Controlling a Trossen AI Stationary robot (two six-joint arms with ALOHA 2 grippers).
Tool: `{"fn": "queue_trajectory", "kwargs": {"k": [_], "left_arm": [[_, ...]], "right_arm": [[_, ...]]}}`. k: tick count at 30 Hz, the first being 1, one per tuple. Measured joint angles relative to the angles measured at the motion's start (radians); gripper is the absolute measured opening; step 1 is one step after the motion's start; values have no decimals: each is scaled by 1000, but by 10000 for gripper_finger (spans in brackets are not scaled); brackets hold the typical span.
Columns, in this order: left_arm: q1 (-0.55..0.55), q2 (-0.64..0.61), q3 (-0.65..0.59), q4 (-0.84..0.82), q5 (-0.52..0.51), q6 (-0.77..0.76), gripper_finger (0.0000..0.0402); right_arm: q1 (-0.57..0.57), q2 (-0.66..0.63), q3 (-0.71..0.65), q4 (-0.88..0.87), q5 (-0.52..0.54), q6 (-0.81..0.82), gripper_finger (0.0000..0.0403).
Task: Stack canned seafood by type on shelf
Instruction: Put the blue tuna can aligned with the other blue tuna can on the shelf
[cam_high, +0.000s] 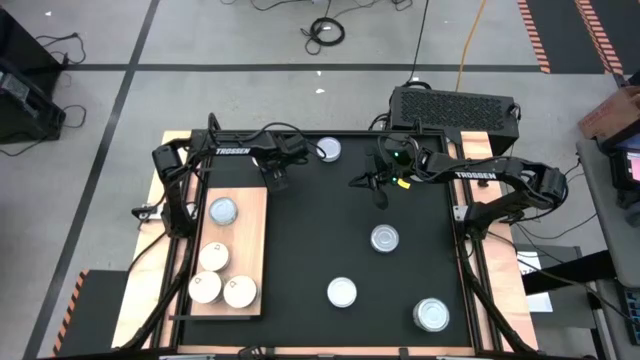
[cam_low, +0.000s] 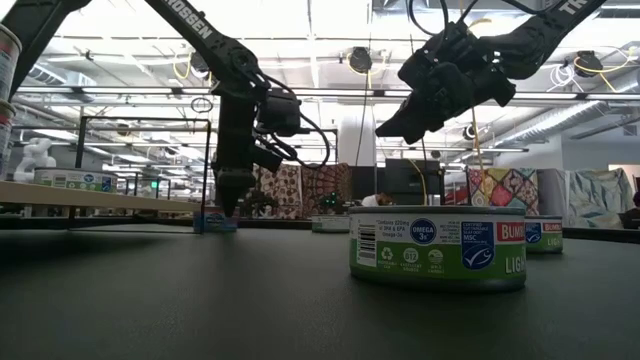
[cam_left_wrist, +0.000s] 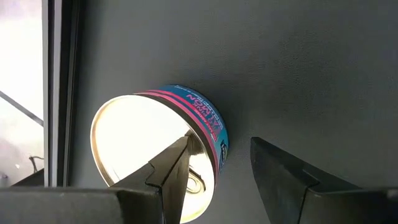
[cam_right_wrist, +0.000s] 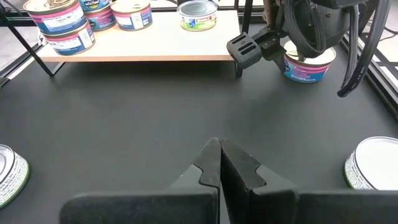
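the left gripper (cam_high: 277, 181) hangs with its fingers spread just past the shelf (cam_high: 255, 215), near the mat's (cam_high: 330, 240) far edge. a pink and blue can (cam_left_wrist: 163, 140) sits close by, not held. the right gripper (cam_right_wrist: 219, 163) is pressed together, empty, above the mat; six cans (cam_high: 223, 211) sit on the shelf.

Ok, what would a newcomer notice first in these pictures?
Probably the wooden shelf at the mat's left edge, with six tins on it, five of them clustered at its near end. Next, the left gripper hanging by the shelf's far corner, jaws open, close to a pink-labelled tin. Four more tins lie scattered on the black mat.
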Motion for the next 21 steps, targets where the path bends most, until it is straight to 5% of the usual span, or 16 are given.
{"fn": "queue_trajectory", "kwargs": {"k": [21], "left_arm": [[-13, 3, 9, 1, -27, -40, 171]], "right_arm": [[0, 0, 0, 0, 0, 40, 0]]}}
